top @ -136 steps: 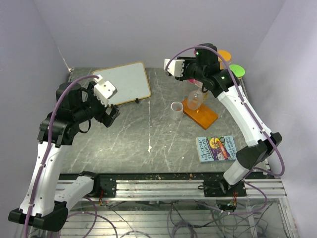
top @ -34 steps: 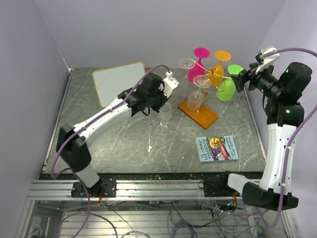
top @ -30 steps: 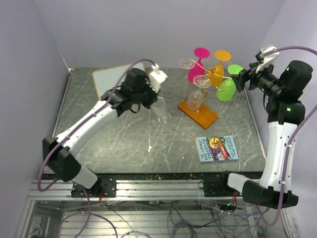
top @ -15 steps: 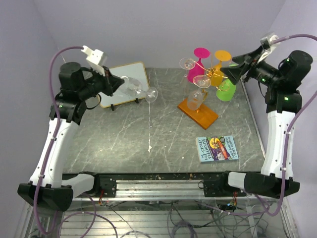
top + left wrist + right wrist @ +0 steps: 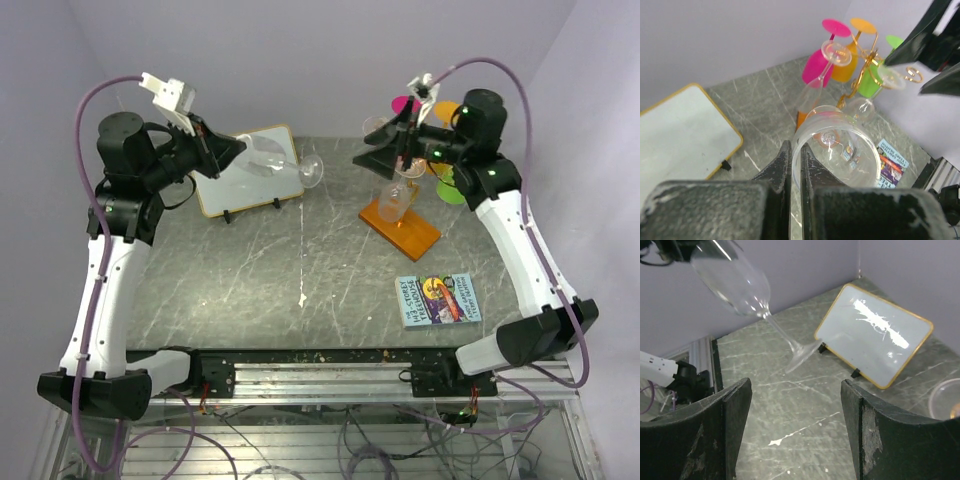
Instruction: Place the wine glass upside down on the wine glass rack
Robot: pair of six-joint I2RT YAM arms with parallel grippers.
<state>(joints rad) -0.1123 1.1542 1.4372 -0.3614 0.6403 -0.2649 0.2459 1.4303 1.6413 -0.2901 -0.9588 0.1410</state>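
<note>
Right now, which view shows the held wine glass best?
Right wrist: the wine glass shows in profile, bowl, stem and foot. Top external has it faint against the whiteboard. Left wrist sees mainly the bowl, end-on, pinched in the left end effector.

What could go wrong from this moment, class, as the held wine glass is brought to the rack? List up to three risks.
1. The left pincer pinches only the thin rim of the wine glass, held sideways in the air; it could slip or crack.
2. The rack already carries several glasses; threading another in might knock the pink glass.
3. The open right pincer sits close by the rack and could bump it.
</note>
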